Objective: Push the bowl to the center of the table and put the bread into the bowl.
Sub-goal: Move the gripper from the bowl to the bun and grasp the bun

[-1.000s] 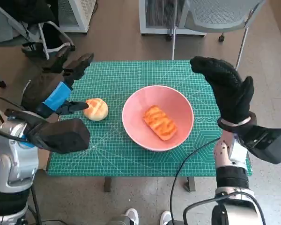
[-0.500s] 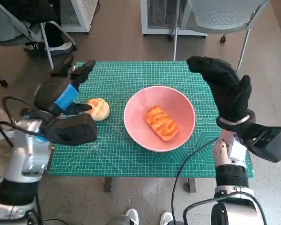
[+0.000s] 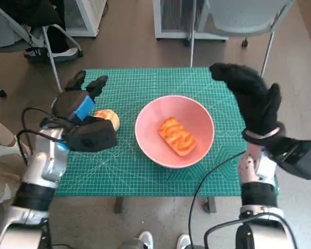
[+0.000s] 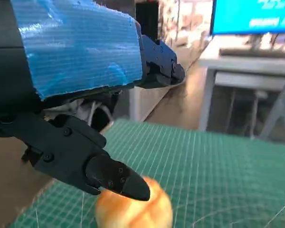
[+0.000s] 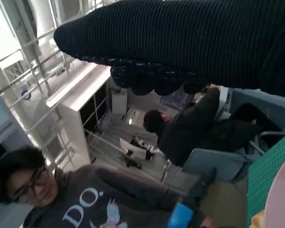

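**Bowl centred, one bread in, second bread under approach**

Since the pink bowl [image 3: 174,130] sits at about the middle of the green cutting mat [image 3: 145,171], the push step is judged done. An orange grilled bread piece [image 3: 176,136] lies inside the bowl, centre of the head frame. A round bun [image 3: 109,118] rests on the mat just left of the bowl, apart from its rim.

The step in hand is judged to be the pickup of that bun. The left hand [image 3: 82,101], centre left of the head frame, hovers over the bun with fingers spread and nothing between them; in the left wrist view one black finger [image 4: 118,178] hangs directly before the bun [image 4: 135,209], contact not confirmed. The right hand [image 3: 251,101], right of the frame, is raised beside the bowl, fingers loosely curved and holding nothing.

Next move, as judged: lower the left hand so the fingers straddle the bun, close gently on the soft crust, lift, carry rightward over the rim and release beside the grilled piece
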Robot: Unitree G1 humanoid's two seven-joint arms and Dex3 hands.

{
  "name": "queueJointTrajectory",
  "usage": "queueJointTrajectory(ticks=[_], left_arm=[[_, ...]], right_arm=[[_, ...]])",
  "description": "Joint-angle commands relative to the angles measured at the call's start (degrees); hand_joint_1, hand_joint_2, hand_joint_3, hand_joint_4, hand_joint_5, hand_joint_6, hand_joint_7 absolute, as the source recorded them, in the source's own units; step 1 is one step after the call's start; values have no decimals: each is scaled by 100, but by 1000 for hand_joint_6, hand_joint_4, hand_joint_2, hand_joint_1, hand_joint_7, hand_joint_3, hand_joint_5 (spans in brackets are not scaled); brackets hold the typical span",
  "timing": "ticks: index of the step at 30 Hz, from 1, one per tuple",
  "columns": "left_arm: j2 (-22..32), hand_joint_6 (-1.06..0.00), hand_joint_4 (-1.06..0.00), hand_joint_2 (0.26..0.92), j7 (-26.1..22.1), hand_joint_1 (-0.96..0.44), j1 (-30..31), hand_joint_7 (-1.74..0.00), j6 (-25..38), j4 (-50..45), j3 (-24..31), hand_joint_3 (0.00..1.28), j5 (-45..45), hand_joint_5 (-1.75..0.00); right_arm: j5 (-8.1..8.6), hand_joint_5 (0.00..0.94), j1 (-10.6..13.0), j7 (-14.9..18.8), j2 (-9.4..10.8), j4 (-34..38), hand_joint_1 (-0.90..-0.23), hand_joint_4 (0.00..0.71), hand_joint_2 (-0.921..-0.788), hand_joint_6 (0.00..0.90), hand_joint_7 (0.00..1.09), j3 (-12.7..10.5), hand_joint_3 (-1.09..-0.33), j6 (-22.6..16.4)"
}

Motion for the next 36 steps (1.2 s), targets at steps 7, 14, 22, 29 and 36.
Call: queueJointTrajectory(ticks=[7, 14, 22, 29, 36], left_arm=[[-85, -234, -43, 822, 108, -579, -278, 0, -37, 343, -123, 1, -46, 0], [-195, -202, -6, 824, -44, -601, -441, 0, -7, 982, -259, 1, -146, 1], [-245, -190, 1, 824, -85, -613, -548, 0, 3, 1306, -283, 1, -267, 1], [-302, -186, 1, 819, -121, -590, -691, 0, 39, 1610, -337, 0, -330, 1], [-403, -185, 1, 808, -250, -534, -832, 0, 158, 1899, -397, 0, -398, 1]], right_arm=[[-17, 2, 43, 43, -11, 46, -615, 146, -921, -1, 504, -8, -723, 50], [-95, 1, 48, -30, -23, 22, -616, 146, -921, -1, 499, 12, -726, 5], [-69, 0, 36, -1, -33, 17, -614, 143, -921, -1, 495, 14, -729, 42], [-57, 0, 20, 10, -30, 22, -608, 141, -921, -1, 493, 18, -728, 70], [-16, 0, 36, 58, -16, 16, -607, 135, -921, -1, 492, 14, -724, 80]])
